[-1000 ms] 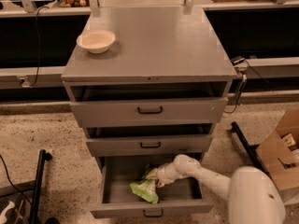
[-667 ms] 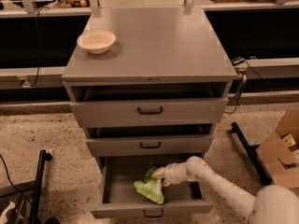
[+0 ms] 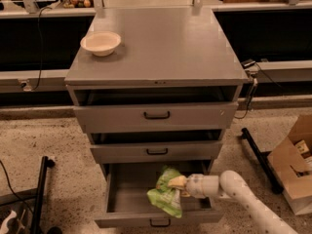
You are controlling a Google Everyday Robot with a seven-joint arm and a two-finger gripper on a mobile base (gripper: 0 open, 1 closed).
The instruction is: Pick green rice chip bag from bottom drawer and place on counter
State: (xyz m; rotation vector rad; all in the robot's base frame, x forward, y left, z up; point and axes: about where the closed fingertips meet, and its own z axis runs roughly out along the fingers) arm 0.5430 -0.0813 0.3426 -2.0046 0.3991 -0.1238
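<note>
The green rice chip bag (image 3: 166,198) hangs from my gripper (image 3: 176,183) above the open bottom drawer (image 3: 129,191), lifted off the drawer floor. The gripper is shut on the bag's upper right side, its cream fingertips pointing left. My white arm (image 3: 239,194) reaches in from the lower right. The grey counter (image 3: 161,43) tops the cabinet, well above the gripper.
A cream bowl (image 3: 101,43) sits at the counter's back left. The top drawer (image 3: 151,115) and middle drawer (image 3: 156,151) stand slightly pulled out above the bottom one. A cardboard box (image 3: 291,165) is on the floor at right, a black stand (image 3: 40,194) at left.
The gripper has lifted the green bag up off the drawer floor and drawn it a little to the right. The arm has risen with it.
</note>
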